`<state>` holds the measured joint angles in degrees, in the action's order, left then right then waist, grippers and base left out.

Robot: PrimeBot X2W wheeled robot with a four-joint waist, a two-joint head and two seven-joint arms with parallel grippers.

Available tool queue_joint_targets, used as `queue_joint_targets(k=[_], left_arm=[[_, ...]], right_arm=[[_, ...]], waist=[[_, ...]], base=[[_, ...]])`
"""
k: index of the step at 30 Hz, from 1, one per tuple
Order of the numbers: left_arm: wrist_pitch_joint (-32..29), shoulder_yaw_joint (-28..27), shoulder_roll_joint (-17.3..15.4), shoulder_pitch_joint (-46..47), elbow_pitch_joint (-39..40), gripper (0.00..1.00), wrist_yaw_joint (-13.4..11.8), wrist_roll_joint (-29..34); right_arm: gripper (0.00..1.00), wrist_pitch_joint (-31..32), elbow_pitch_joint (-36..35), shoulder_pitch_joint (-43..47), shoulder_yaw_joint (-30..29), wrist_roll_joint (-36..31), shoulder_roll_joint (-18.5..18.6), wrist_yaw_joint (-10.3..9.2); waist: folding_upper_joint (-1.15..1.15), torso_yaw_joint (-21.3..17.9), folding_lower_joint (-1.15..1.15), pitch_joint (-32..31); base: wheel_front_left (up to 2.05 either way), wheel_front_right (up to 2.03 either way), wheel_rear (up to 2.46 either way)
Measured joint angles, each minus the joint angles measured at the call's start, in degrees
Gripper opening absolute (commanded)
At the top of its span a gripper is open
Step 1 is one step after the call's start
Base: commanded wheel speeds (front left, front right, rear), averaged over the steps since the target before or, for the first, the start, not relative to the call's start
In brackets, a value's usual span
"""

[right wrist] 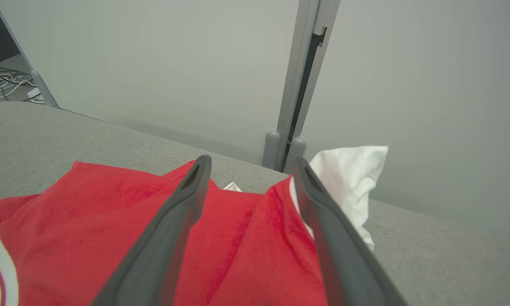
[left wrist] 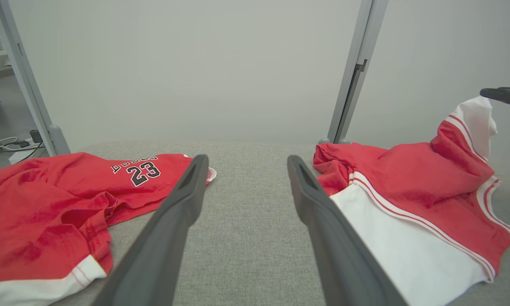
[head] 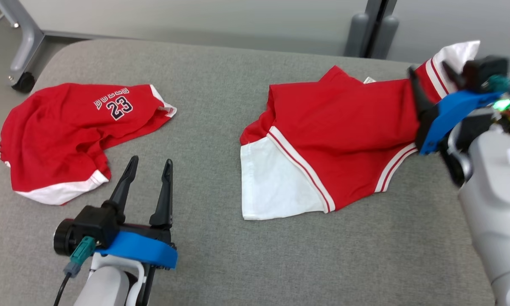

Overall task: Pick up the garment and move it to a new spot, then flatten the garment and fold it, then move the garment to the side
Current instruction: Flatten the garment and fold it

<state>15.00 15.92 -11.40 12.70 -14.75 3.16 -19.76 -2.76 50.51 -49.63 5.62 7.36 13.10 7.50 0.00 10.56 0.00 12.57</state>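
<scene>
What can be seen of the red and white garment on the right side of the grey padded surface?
The red and white garment looks like soft cloth, red with white panels and striped red-white trim. It lies mostly flat, wrinkled, on the grey padded surface. Its right end rises, white corner up, at the open fingers of the right gripper.

The crumpled red jersey with white trim (head: 55, 144), at the frame's left, bears a black number 23 (head: 119, 107) below an arched word too small to read. The small white tag (head: 368, 79) on the spread red-and-white cloth garment (head: 344, 140), right of centre, is illegible.
</scene>
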Motion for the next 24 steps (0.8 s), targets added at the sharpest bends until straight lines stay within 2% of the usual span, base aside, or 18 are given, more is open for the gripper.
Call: queue_joint_targets(k=[3,7,13,17,24], left_arm=[[0.0,-0.6,-0.4,-1.3,-0.1,1.0,-0.3,-0.4],[0.0,-1.1,-1.0,-3.2,0.2,1.0,-0.8,-0.5],[0.0,-1.7,-1.3,-4.4,1.2,1.0,-1.6,-0.9],[-0.1,-1.3,-1.2,-4.3,1.7,1.0,-1.6,-1.0],[-0.2,-0.6,-1.1,-3.3,2.0,1.0,-1.4,-1.3]], right_arm=[[1.0,0.7,-3.7,4.2,4.5,1.3,-0.4,-0.02],[1.0,1.0,-12.9,11.2,13.4,3.1,-1.3,0.0],[1.0,6.5,-22.0,20.8,24.3,6.6,-1.3,-0.01],[1.0,8.9,-22.5,21.8,29.1,6.6,-1.3,-0.01],[1.0,11.1,-16.8,18.9,35.3,2.8,-1.3,-0.01]], waist=[[0.0,-1.0,0.0,-1.6],[0.0,-2.4,0.0,-3.8],[0.0,-4.2,-0.01,-5.1],[0.0,-3.8,-0.01,-4.4],[0.0,-2.1,0.0,-2.5]], base=[[0.0,0.0,0.0],[0.0,0.0,0.0],[0.0,0.0,0.0],[0.0,0.0,0.0],[0.0,0.0,0.0]])
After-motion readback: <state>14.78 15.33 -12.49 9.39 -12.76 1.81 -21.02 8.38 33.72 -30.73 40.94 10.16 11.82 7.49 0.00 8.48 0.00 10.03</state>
